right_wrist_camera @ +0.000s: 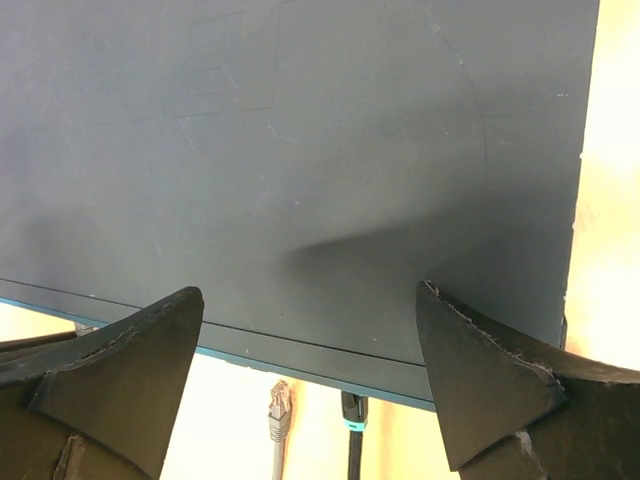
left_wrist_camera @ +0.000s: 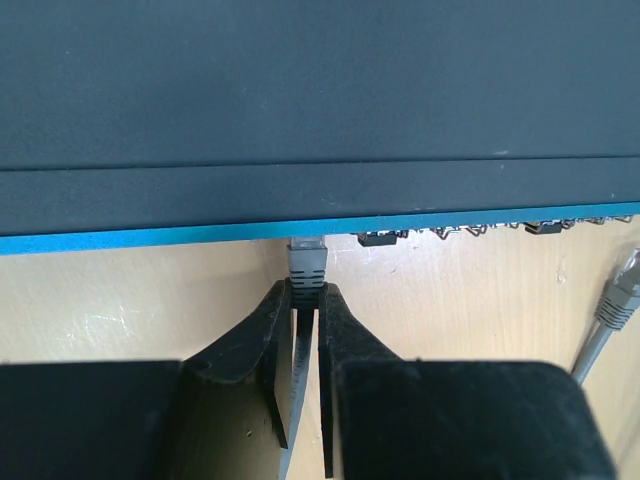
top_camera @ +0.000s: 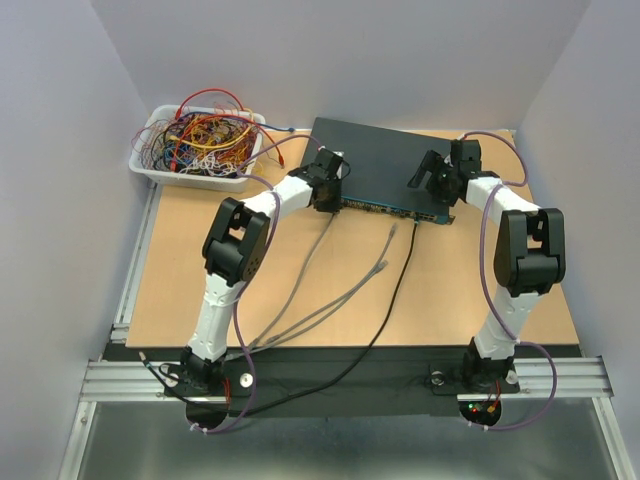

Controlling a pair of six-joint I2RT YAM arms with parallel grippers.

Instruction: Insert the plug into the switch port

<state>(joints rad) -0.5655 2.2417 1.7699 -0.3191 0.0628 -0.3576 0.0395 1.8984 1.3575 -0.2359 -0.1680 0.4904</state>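
Note:
The switch [top_camera: 385, 165] is a flat dark grey-blue box with a teal front edge lined with ports, at the back middle of the table. My left gripper [top_camera: 328, 197] is at its front left edge. In the left wrist view it [left_wrist_camera: 306, 297] is shut on the boot of a grey plug [left_wrist_camera: 307, 262], whose tip meets the switch's front edge [left_wrist_camera: 150, 240]; its depth in the port is hidden. My right gripper [top_camera: 425, 175] is open and empty above the switch's right part, and in the right wrist view [right_wrist_camera: 310, 345] it spans the switch top [right_wrist_camera: 300, 150].
A white tray [top_camera: 150, 165] of tangled wires stands at the back left. Two loose grey plugs [top_camera: 391, 233] [top_camera: 381, 266] lie on the wood before the switch, cables trailing to the near edge. A black cable [top_camera: 412, 235] sits in a right-hand port.

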